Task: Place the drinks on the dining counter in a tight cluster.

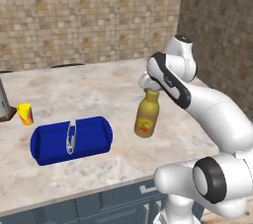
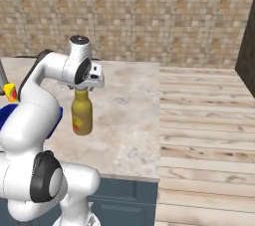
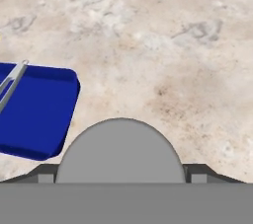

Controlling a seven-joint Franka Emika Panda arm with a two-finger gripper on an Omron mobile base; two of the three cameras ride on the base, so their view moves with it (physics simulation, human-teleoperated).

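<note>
A tall mustard-yellow bottle (image 1: 147, 115) with a yellow-red label stands upright on the dining counter (image 1: 99, 94), right of its middle. It shows again in the right base view as the bottle (image 2: 82, 113). My gripper (image 1: 149, 86) hangs straight over its top, pointing down. In the hand view the bottle's grey cap (image 3: 120, 151) sits between my fingertips (image 3: 47, 171), which stand wide on either side of it. The gripper (image 3: 122, 172) is open and I see no lift of the bottle. The other drinks are out of view.
A blue tray (image 1: 71, 140) with a metal utensil in it lies on the counter left of the bottle. A small yellow cup (image 1: 25, 114) stands further left. The counter ends at a wooden floor (image 2: 209, 135) on the right, and tiled walls rise behind.
</note>
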